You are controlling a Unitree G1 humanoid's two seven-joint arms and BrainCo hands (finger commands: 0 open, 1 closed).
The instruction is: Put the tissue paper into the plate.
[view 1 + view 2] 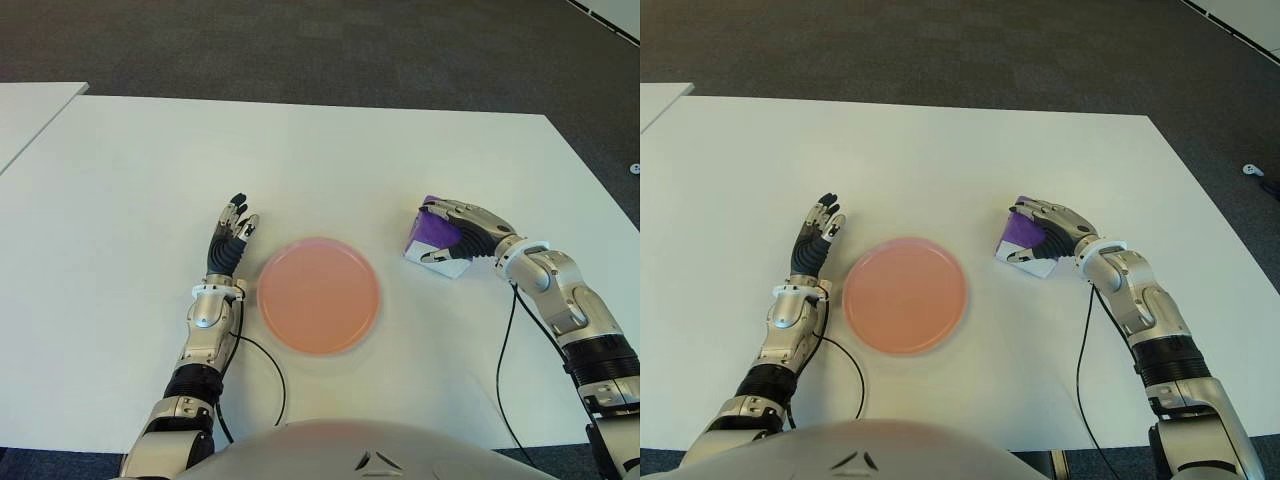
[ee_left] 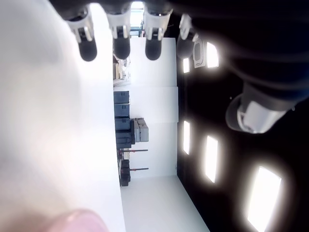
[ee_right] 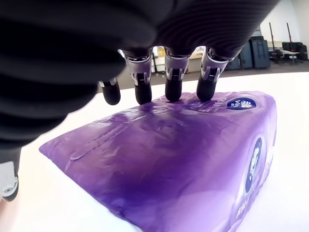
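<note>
Left eye view bench (image 1: 330, 160): white, with grey carpet (image 1: 300, 50) along the top of the frame
Plate (image 1: 319, 295): pink, lower middle
Right hand (image 1: 462, 232): fingers (image 3: 174, 89) curled on purple tissue paper (image 1: 436, 243)
Left hand (image 1: 231, 240): fingers spread

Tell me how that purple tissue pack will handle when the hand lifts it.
The purple tissue pack has wrinkled, glossy film, so it is probably soft, light and a bit slippery. The right hand drapes over it with fingertips on the top, so it may dent rather than resist.
</note>
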